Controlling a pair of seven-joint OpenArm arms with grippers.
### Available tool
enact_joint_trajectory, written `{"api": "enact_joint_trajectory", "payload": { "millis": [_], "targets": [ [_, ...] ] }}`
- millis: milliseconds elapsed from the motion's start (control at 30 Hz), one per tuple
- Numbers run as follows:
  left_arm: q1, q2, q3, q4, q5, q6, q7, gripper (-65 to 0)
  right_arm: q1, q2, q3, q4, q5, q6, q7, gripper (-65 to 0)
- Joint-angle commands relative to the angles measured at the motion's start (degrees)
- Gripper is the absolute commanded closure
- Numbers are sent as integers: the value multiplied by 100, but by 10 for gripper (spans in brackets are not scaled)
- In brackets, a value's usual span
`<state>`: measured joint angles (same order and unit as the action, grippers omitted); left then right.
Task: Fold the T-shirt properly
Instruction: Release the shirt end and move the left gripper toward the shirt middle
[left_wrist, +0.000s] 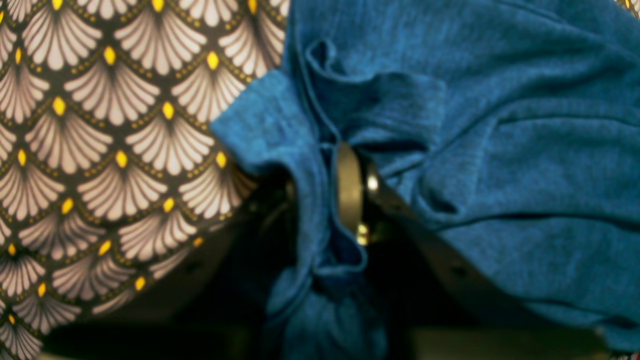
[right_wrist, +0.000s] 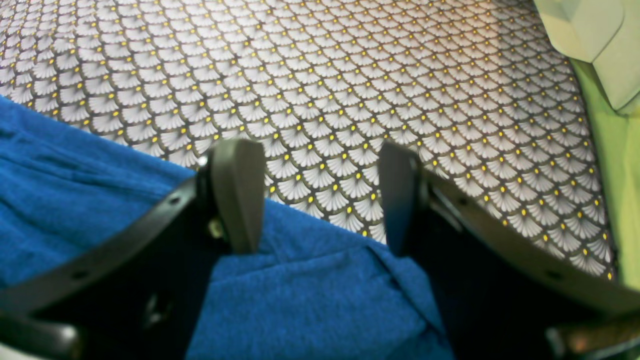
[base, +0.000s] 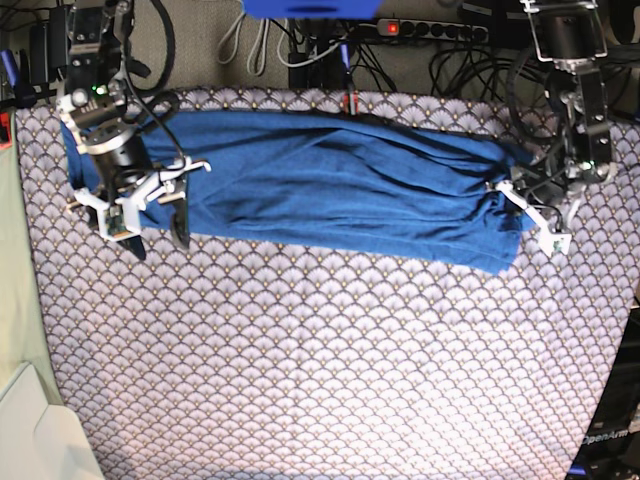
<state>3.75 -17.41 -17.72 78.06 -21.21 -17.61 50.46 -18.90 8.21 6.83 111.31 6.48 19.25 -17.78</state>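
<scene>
The blue T-shirt (base: 330, 185) lies as a long, wrinkled band across the far part of the table. My left gripper (left_wrist: 325, 200) is at its right end, shut on a bunched fold of the T-shirt (left_wrist: 475, 150); one pad (left_wrist: 349, 187) shows and cloth covers the other. In the base view this left gripper (base: 512, 200) sits at the shirt's right edge. My right gripper (right_wrist: 320, 200) stands open above the near edge of the T-shirt (right_wrist: 310, 295) with nothing between its fingers (right_wrist: 237, 195). Seen from the base, the right gripper (base: 155, 222) is at the shirt's left end.
The grey scallop-patterned tablecloth (base: 320, 360) covers the whole table. A pale green box (right_wrist: 595, 40) lies past the table's side, also seen as a pale green box (base: 35, 430) at the lower left. A power strip (base: 430, 30) and cables run behind the far edge.
</scene>
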Motion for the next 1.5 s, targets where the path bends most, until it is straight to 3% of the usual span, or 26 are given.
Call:
{"api": "enact_joint_trajectory", "payload": {
  "millis": [0,133,300,467,533,667,767,933,1133,1467],
  "targets": [
    [87,119,97,-92,7,-125,594,0,48,36,16,91,68,-12,174,-369],
    [78,119,97,-22,-19,-125,594,-4,48,36,16,91,68,-12,174,-369],
    [227,145,97,884,25,-116,611,-3,48,36,16,91,68,-12,174,-369],
    [236,154,97,1438,86,-99,1086,-3,48,36,7,91,68,-12,174,-369],
    [236,233,97,1605,288,227,1113,-3,48,28,7,91,68,-12,174,-369],
    [236,602,132,1930,912,1466,1139,-3,48,28,7,91,68,-12,174,-369],
    [245,884,141,2211,1299,1879,1157,-3,48,28,7,91,68,-12,174,-369],
    [236,1165,167,2440,1976,1941,1157,-3,48,28,7,91,68,-12,174,-369],
    [271,1191,1029,2633,2794,1941,1095,-3,48,36,25,91,68,-12,174,-369],
    [236,1438,2189,2862,2882,1950,1157,-3,57,54,148,100,51,-12,174,-369]
  ]
}}
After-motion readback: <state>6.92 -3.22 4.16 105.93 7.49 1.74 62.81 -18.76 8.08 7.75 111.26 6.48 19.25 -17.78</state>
